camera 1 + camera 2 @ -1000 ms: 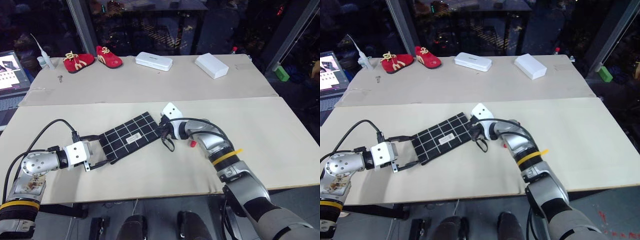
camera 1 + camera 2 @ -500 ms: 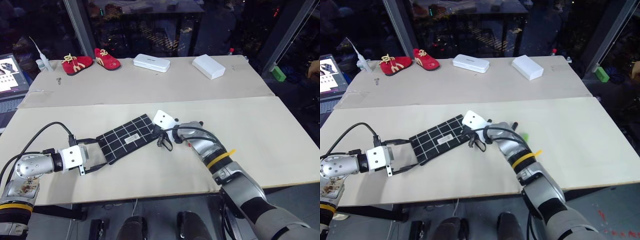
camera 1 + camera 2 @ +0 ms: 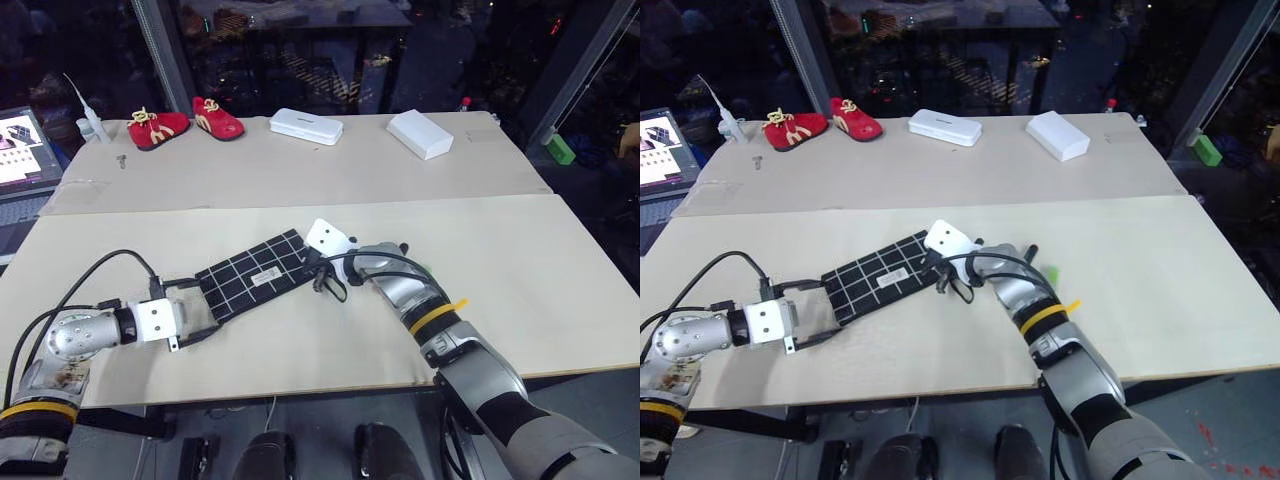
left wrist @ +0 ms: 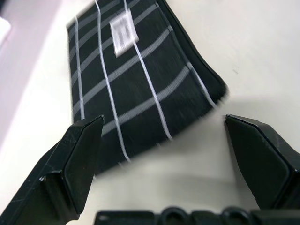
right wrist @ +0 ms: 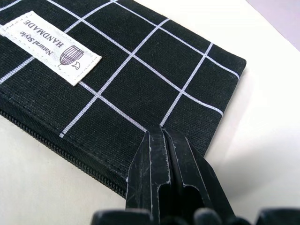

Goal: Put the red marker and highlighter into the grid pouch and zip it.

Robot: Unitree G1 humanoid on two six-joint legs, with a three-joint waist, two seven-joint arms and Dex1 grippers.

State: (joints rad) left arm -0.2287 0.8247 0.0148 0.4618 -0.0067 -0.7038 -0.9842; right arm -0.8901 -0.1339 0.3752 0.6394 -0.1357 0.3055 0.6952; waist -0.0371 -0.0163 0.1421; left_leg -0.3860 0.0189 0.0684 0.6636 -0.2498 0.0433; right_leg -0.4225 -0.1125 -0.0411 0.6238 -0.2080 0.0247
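Note:
The grid pouch [image 3: 255, 275] lies flat and slanted on the near table, its white label [image 5: 51, 51] facing up. My left gripper [image 3: 203, 308] is open at the pouch's near left end, and its fingers [image 4: 77, 161] stand wide on either side of that end without touching it. My right gripper [image 5: 161, 136] is shut, with its tips on the pouch's right end by the zipper edge. I cannot see whether anything is pinched between them. A bit of the green highlighter [image 3: 1048, 272] shows just right of my right forearm. The red marker is hidden.
Two white boxes [image 3: 306, 126] [image 3: 422, 132] and a pair of red shoes [image 3: 158, 125] lie on the far board. A laptop [image 3: 18, 145] stands at the far left. The table's front edge [image 3: 300, 385] runs close below both arms.
The whole picture has barely shifted. The right wrist has turned slightly. The grippers stay at the pouch's two ends and the pouch has not moved.

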